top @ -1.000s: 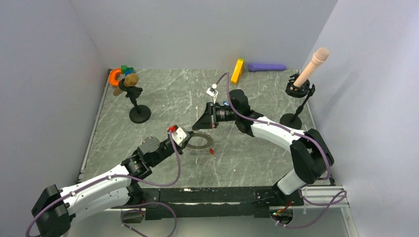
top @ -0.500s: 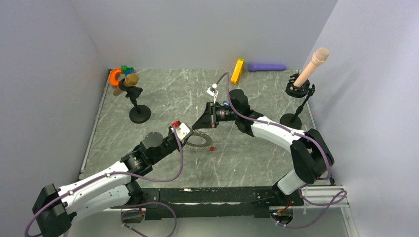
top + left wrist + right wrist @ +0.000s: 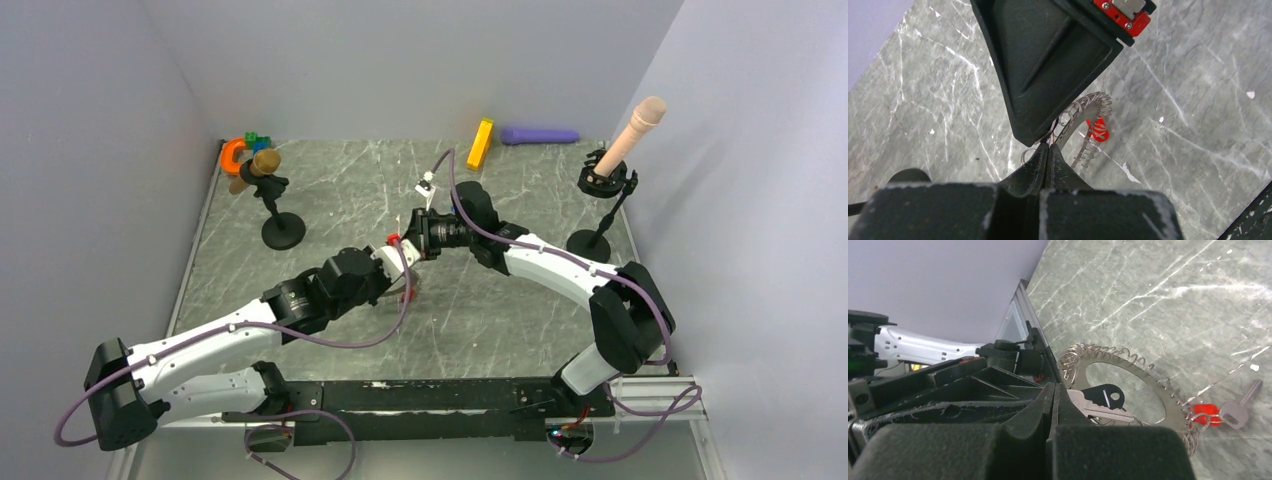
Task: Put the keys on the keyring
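In the right wrist view the keyring point(image 3: 1148, 371) is a flat toothed loop edged with small wire coils, standing tilted above the marble. A red key point(image 3: 1204, 418) hangs from its rim, also seen as the red key point(image 3: 1098, 129). A black-headed key point(image 3: 1108, 395) lies over the loop's opening. A silver key's head is in my right gripper point(image 3: 1053, 388), which is shut on it. My left gripper point(image 3: 1048, 150) is shut on the edge of the keyring point(image 3: 1087, 106), just under the right gripper's body. From above, the left gripper point(image 3: 405, 282) and right gripper point(image 3: 412, 248) meet mid-table, hiding most of the loop.
A yellow block point(image 3: 481, 143) and a purple cylinder point(image 3: 540, 135) lie at the back wall. An orange horseshoe piece point(image 3: 233, 153) sits in the back left corner. Two black stands point(image 3: 281, 228) point(image 3: 597, 200) rise left and right, the right one holding a pink rod point(image 3: 636, 128).
My left arm swung forward and right, turning its gripper almost in place, and shut on the keyring. The loop and red key, already in the air, shifted a little. The right gripper barely moved.
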Available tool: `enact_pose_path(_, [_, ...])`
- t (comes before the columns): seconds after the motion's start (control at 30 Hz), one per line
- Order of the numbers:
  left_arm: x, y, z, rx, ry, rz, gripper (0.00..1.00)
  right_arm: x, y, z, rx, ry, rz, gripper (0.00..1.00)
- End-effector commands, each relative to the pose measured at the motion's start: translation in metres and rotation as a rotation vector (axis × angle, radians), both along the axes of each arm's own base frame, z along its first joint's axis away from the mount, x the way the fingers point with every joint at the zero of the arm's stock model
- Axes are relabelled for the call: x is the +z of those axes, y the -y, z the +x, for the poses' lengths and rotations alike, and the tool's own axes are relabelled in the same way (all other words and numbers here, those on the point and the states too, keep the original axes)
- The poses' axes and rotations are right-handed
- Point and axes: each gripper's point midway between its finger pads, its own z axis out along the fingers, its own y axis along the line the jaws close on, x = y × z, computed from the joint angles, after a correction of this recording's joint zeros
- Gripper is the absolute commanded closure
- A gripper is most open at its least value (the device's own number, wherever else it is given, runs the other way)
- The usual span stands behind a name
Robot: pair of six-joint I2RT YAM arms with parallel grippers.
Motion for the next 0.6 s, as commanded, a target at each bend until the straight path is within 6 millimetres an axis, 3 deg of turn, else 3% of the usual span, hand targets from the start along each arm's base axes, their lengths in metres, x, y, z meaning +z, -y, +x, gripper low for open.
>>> enact_pose_path(0.0, [0.055, 0.025, 0.004, -0.017, 0.096, -0.128, 1.00, 0.021, -0.015, -0.003, -0.040, 0.007, -0.008, 1.00])
enact_pose_path(0.3, [0.055, 0.037, 0.013, 0.024, 0.119, -0.099, 1.00, 0.011, -0.026, -0.005, -0.114, -0.068, -0.061, 1.00])
enact_pose_path(0.57, [0.059, 0.048, 0.020, 0.034, 0.153, -0.049, 1.00, 0.011, -0.041, -0.025, -0.060, -0.065, -0.065, 1.00])
